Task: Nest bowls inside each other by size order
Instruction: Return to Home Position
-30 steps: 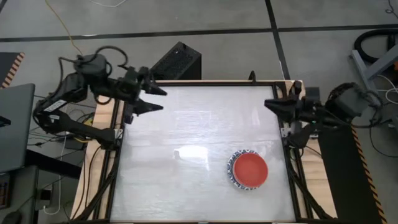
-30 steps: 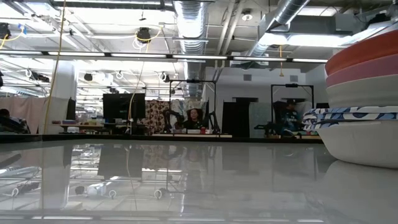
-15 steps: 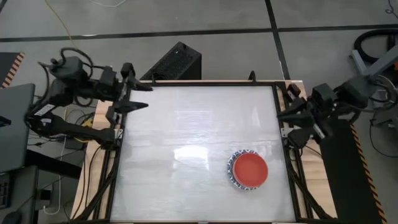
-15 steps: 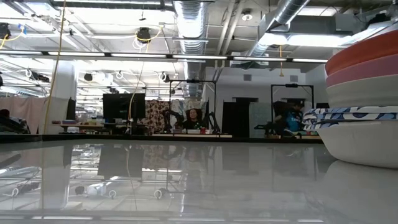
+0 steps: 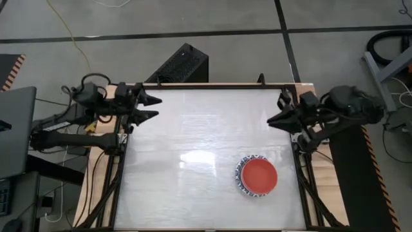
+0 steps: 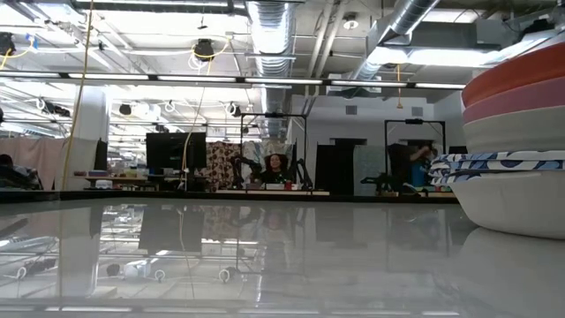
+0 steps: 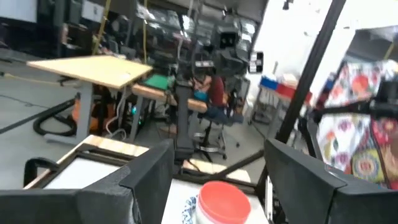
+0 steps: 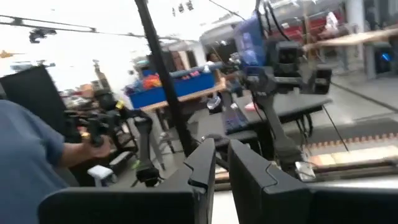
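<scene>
The bowls stand nested in one stack (image 5: pixel 258 176) on the white table, right of the middle and toward the near edge. The red bowl is on top, with a blue patterned rim showing around it. The low view (image 6: pixel 516 150) shows red, pink and cream bowls over blue-rimmed ones, with a large white bowl at the bottom resting on the table. The stack also shows in the left wrist view (image 7: pixel 224 202). My left gripper (image 5: pixel 154 107) is open and empty at the far left corner. My right gripper (image 5: pixel 271 120) is at the far right edge, its fingers close together and empty.
A black frame (image 5: pixel 122 161) runs around the table. A black box (image 5: pixel 182 64) stands behind the far edge. A person in a blue sleeve (image 8: pixel 31 162) shows in the right wrist view, beyond the table. People sit far off in the room (image 6: pixel 275 168).
My left gripper drew back toward the table's left edge, then came a little way back over the far left corner. My right gripper drew back toward the right edge, then swung in again over the table's right side. The bowl stack has kept still.
</scene>
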You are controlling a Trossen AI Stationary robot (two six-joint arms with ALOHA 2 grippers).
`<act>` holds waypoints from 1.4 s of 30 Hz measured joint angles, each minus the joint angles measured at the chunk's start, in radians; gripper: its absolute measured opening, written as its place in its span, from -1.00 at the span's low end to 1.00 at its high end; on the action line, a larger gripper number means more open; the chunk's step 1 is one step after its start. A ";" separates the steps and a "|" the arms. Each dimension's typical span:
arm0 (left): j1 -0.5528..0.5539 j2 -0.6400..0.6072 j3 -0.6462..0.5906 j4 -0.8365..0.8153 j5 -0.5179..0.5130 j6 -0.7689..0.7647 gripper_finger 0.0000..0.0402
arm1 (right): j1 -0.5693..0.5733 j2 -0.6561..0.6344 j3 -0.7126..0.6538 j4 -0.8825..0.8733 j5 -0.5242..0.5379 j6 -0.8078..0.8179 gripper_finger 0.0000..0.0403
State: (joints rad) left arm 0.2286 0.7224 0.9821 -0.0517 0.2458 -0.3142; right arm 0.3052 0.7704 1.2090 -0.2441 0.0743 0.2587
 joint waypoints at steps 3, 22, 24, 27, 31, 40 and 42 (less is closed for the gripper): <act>0.033 -0.069 -0.057 0.003 0.000 -0.032 0.20 | -0.053 -0.046 -0.074 0.128 -0.106 0.001 -0.67; 0.126 -0.352 -0.312 -0.066 -0.043 -0.195 0.20 | -0.253 -0.367 -0.376 0.243 -0.119 0.049 -0.67; 0.126 -0.384 -0.350 -0.066 -0.046 -0.221 0.20 | -0.264 -0.398 -0.410 0.233 -0.094 0.048 -0.67; 0.126 -0.431 -0.403 -0.056 -0.054 -0.260 0.20 | -0.281 -0.458 -0.461 0.234 -0.070 0.047 -0.67; 0.126 -0.497 -0.452 -0.054 -0.081 -0.292 0.20 | -0.298 -0.542 -0.521 0.263 -0.046 0.048 -0.67; 0.126 -0.642 -0.498 -0.194 -0.205 -0.295 0.20 | -0.309 -0.768 -0.727 0.257 0.037 0.082 -0.67; 0.126 -0.675 -0.508 -0.219 -0.221 -0.302 0.20 | -0.309 -0.765 -0.755 0.251 0.049 0.077 -0.67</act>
State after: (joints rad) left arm 0.3546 0.0471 0.4744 -0.2705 0.0246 -0.6159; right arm -0.0040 0.0055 0.4544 0.0070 0.1237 0.3354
